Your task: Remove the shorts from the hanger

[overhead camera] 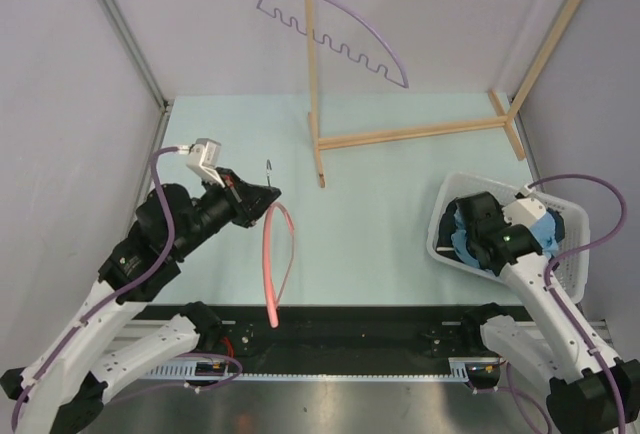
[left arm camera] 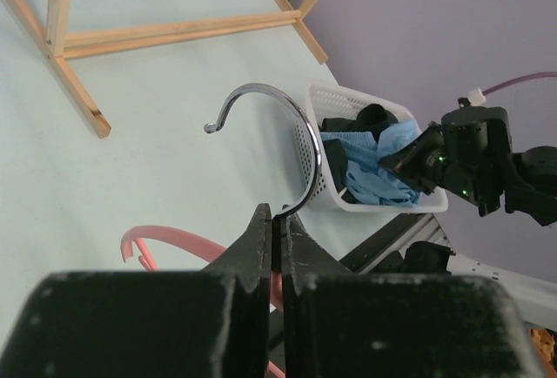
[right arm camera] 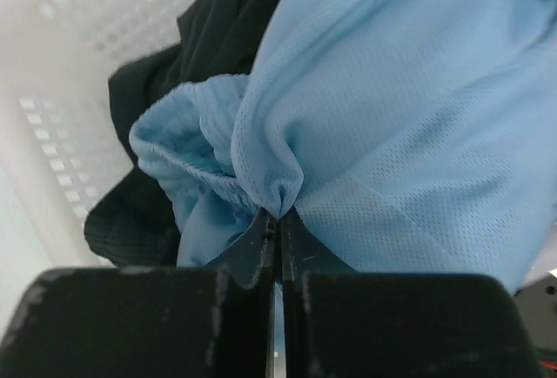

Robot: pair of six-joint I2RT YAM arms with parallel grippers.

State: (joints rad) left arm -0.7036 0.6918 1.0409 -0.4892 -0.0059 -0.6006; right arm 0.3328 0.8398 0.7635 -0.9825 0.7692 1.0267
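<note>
Where right pincer [right arm camera: 278, 221] clamps, blue shorts [right arm camera: 409, 117] bunched

Above the base rail [overhead camera: 340, 329], my left arm [overhead camera: 125, 266] and right arm [overhead camera: 540, 294] show white shells, black joints, purple cables [overhead camera: 154, 166]; the left gripper [left arm camera: 277, 217] is matte black.

Shorts [left arm camera: 370, 169] in basket [left arm camera: 348, 92], right of hanger [overhead camera: 272, 264]

Top camera looks down from behind; left wrist sees the basket [left arm camera: 335, 99] afar, right wrist close.
</note>
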